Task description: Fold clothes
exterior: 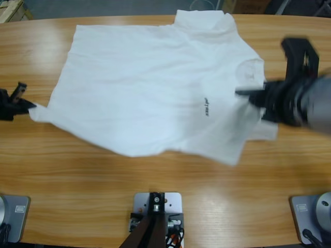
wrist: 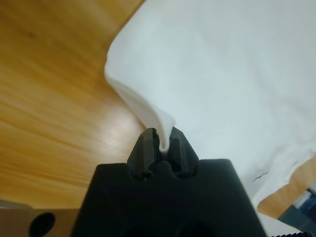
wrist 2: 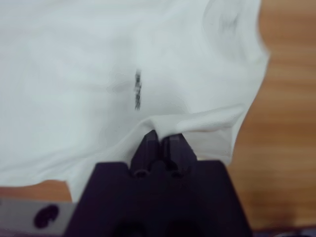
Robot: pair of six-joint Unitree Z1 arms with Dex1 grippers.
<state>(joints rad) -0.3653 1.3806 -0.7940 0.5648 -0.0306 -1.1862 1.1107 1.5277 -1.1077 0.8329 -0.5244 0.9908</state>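
A white T-shirt (exterior: 145, 88) lies spread across the wooden table, its collar toward the right and a small dark logo (exterior: 205, 106) on the chest. At the far left my left gripper (exterior: 23, 105) pinches the shirt's hem corner. In the left wrist view the left gripper (wrist: 163, 143) is shut on a raised peak of the T-shirt (wrist: 237, 74). My right gripper (exterior: 239, 92) reaches in from the right beside the collar. In the right wrist view the right gripper (wrist 2: 162, 138) is shut on a fold of the T-shirt (wrist 2: 74, 74) just below the logo (wrist 2: 138, 89).
Bare wood of the table (exterior: 155, 175) runs along the near side in front of the shirt. The shirt's upper sleeve reaches the table's far edge (exterior: 201, 15). A pale box (exterior: 10, 9) stands past the far left corner.
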